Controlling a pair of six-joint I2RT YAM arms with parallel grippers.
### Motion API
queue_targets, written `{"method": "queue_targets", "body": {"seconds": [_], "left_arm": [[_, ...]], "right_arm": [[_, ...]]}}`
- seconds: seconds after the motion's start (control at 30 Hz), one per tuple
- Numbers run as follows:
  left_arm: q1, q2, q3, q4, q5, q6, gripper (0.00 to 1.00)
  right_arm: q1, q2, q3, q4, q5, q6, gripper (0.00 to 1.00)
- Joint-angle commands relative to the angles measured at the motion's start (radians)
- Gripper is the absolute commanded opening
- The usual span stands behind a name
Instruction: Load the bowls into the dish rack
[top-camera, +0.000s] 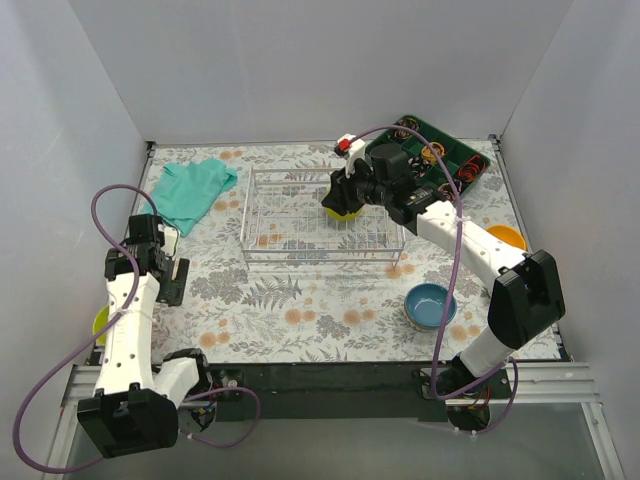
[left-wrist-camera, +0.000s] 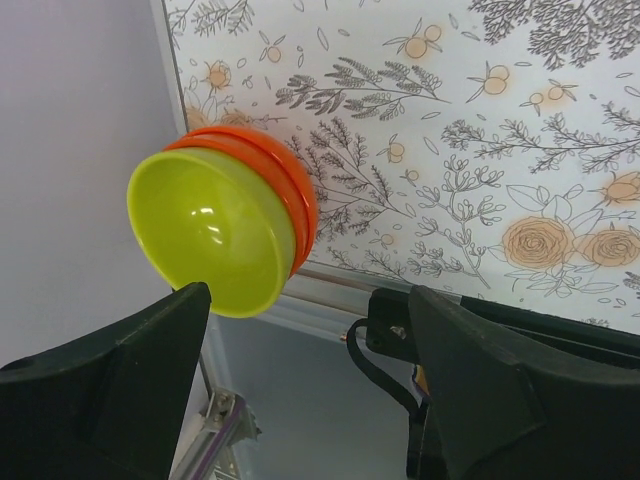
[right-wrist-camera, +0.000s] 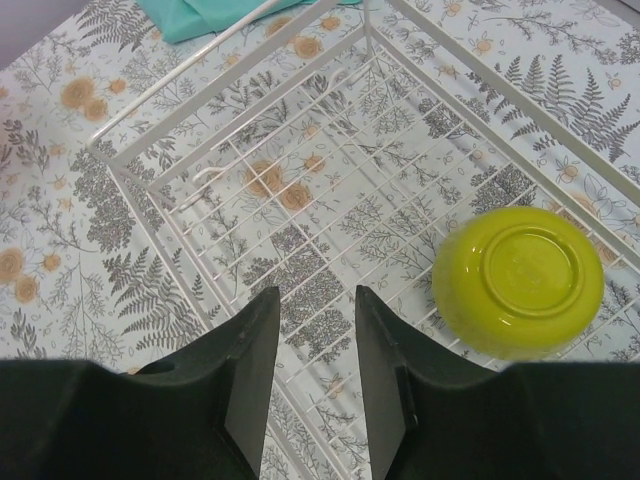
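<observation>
White walls (top-camera: 300, 60) close in a table covered by a floral-print cloth (top-camera: 300, 300). Seen from above, the dish rack (top-camera: 290, 250), a large rectangular basket of thin white wire, sits in the middle toward the far side. A round yellow-green plastic bowl (top-camera: 340, 212) lies inside its right end. The right gripper (top-camera: 338, 192) hangs just above that bowl. A crumpled teal cloth (top-camera: 190, 190) lies at the far left, and a dark green compartment tray (top-camera: 445, 150) stands at the far right. A round blue bowl (top-camera: 430, 305) rests on the near right, and an orange bowl (top-camera: 507, 237) sits by the right edge. The left gripper (top-camera: 172, 280) hovers at the near left, close to a stack of bowls (top-camera: 100, 322) at the table's left edge, mostly hidden by the arm.

From the left wrist, the stack of bowls (left-wrist-camera: 225, 230) shows as a lime-green bowl nested in orange ones, tipped on its side against the wall. The left gripper (left-wrist-camera: 310, 330) has its black fingers (left-wrist-camera: 120, 380) wide apart, and the stack lies beyond their tips.

From the right wrist, the dish rack (right-wrist-camera: 250, 130) fills the view. The yellow-green plastic bowl (right-wrist-camera: 518, 280) lies upside down on its wire floor at the right. The right gripper (right-wrist-camera: 315, 380) has its fingers (right-wrist-camera: 250, 380) parted by a narrow gap, to the left of the bowl and clear of it.
</observation>
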Motion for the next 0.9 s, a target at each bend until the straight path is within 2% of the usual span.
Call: {"method": "queue_targets", "body": {"seconds": [0.0, 0.17, 0.57, 0.67, 0.73, 0.87], "left_arm": [[0.025, -0.011, -0.045, 0.033, -0.062, -0.026, 0.81], [0.051, -0.003, -0.089, 0.049, -0.084, -0.079, 0.81], [0.086, -0.003, -0.203, 0.145, -0.121, -0.08, 0.75], [0.091, 0.01, -0.221, 0.165, -0.121, -0.073, 0.72], [0.09, 0.016, -0.233, 0.182, -0.127, -0.062, 0.65], [0.094, 0.029, -0.263, 0.239, -0.135, -0.03, 0.63]], "right_arm": [[0.007, 0.003, 0.069, -0.02, 0.012, -0.018, 0.45], [0.007, 0.006, 0.088, -0.045, 0.024, -0.018, 0.45], [0.007, 0.007, 0.083, -0.059, 0.029, -0.018, 0.45], [0.007, 0.004, 0.072, -0.06, 0.029, -0.018, 0.44], [0.007, 0.0, 0.068, -0.06, 0.039, -0.018, 0.45], [0.007, -0.008, 0.051, -0.059, 0.049, -0.045, 0.45]]}}
